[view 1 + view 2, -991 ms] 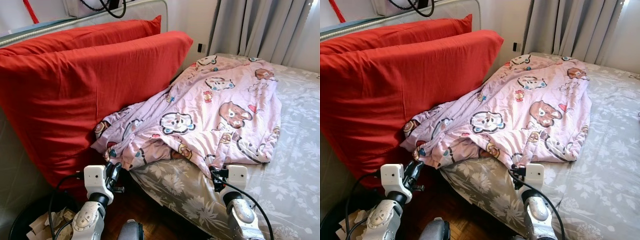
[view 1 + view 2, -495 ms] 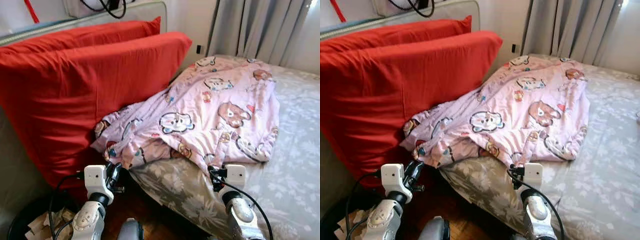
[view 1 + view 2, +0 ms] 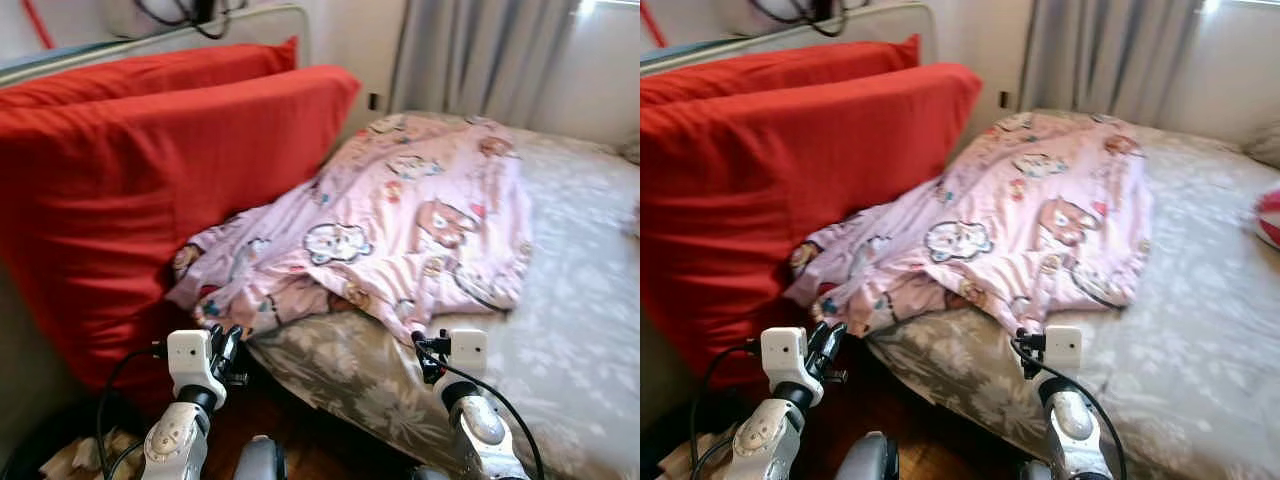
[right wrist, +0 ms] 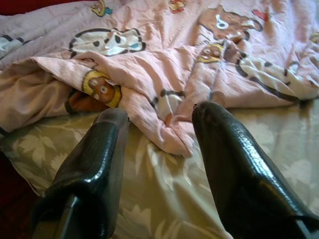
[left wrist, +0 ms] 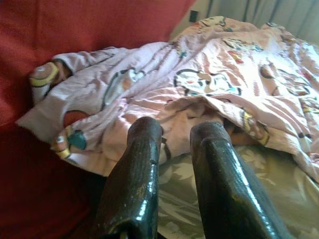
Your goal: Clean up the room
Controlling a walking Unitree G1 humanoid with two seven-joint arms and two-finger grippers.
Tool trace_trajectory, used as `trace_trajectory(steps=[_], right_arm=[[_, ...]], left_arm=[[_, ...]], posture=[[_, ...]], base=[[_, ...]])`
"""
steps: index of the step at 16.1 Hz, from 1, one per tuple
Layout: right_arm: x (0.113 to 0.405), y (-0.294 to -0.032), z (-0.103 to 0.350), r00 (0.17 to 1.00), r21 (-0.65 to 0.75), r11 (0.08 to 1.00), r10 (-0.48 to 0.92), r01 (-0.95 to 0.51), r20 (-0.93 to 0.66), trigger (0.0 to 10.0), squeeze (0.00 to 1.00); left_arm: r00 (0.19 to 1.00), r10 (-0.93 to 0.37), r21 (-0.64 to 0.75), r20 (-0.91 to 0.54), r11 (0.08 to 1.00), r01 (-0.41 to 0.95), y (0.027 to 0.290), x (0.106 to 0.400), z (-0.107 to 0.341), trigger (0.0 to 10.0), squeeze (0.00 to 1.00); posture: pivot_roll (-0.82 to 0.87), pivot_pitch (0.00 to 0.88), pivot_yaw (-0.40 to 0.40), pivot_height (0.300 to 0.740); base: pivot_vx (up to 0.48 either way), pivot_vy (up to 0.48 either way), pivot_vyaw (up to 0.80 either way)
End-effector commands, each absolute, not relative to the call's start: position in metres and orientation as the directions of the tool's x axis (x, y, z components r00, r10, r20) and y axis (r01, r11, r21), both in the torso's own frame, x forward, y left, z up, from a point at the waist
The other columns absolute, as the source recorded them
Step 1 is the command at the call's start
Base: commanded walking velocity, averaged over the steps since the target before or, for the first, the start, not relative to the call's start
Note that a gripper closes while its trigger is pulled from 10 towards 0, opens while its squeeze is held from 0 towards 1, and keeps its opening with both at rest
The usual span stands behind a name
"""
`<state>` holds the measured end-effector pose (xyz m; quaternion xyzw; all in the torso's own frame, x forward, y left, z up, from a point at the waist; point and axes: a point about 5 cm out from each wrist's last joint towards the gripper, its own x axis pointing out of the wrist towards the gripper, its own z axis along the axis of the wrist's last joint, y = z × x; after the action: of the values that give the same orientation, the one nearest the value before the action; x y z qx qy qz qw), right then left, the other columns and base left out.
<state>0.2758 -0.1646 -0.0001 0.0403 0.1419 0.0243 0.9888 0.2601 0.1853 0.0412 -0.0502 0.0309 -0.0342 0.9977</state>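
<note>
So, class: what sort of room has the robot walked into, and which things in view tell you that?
Most likely a bedroom. A bed with a grey floral sheet carries a rumpled pink cartoon-print blanket, big red pillows lean at its head, and grey curtains hang behind.

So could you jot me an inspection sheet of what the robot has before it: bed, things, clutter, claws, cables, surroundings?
Surface: bed with a grey floral sheet.
Job's things: pink cartoon-print blanket lies crumpled across the bed, its edge against the red pillows.
Clutter: crumpled paper low on the robot's left.
Claws: left claw open, holding nothing, pointing at the blanket's edge; right claw open, holding nothing, close to the blanket's hem.
Cables: black cables loop at both wrists.
Surroundings: grey curtains, a wall socket, wooden floor.
</note>
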Motion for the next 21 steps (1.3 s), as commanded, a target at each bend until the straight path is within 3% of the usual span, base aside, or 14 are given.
trace_trajectory(steps=[1, 4, 11, 15, 21], right_arm=[[0.276, -0.161, 0.0, 0.957, 0.083, 0.994, 0.088, -0.068, -0.277, 10.0, 0.0], [0.276, -0.155, 0.001, 0.957, 0.076, 0.991, 0.125, -0.108, -0.261, 10.0, 0.0], [0.274, -0.155, 0.0, 0.952, 0.085, 0.988, 0.148, -0.13, -0.268, 10.0, 0.0], [0.273, -0.153, -0.002, 0.95, 0.098, 0.986, 0.154, -0.132, -0.273, 10.0, 0.0], [0.276, -0.165, -0.005, 0.945, 0.08, 0.997, 0.028, -0.002, -0.327, 10.0, 0.0]], left_arm=[[0.996, -0.076, -0.107, -0.056, 0.992, 0.069, 0.185, 0.261, 0.042, 10.0, 0.0], [0.995, -0.083, -0.109, -0.055, 0.991, 0.076, 0.184, 0.261, 0.042, 10.0, 0.0], [0.994, -0.093, -0.109, -0.053, 0.99, 0.087, 0.182, 0.263, 0.044, 10.0, 0.0], [0.994, -0.098, -0.111, -0.051, 0.99, 0.092, 0.181, 0.263, 0.044, 10.0, 0.0], [0.993, -0.109, -0.112, -0.045, 0.988, 0.104, 0.18, 0.263, 0.045, 10.0, 0.0]], posture=[[0.07, 0.0, 0.017, 0.626], [0.07, 0.0, 0.019, 0.626], [0.07, 0.0, 0.019, 0.626], [0.07, 0.0, 0.02, 0.626], [0.07, 0.0, 0.023, 0.626]], base=[[0.251, 0.0, 0.0], [0.29, 0.0, 0.69], [0.314, 0.0, 0.0], [0.334, 0.0, 0.4], [0.169, 0.0, 0.0]])
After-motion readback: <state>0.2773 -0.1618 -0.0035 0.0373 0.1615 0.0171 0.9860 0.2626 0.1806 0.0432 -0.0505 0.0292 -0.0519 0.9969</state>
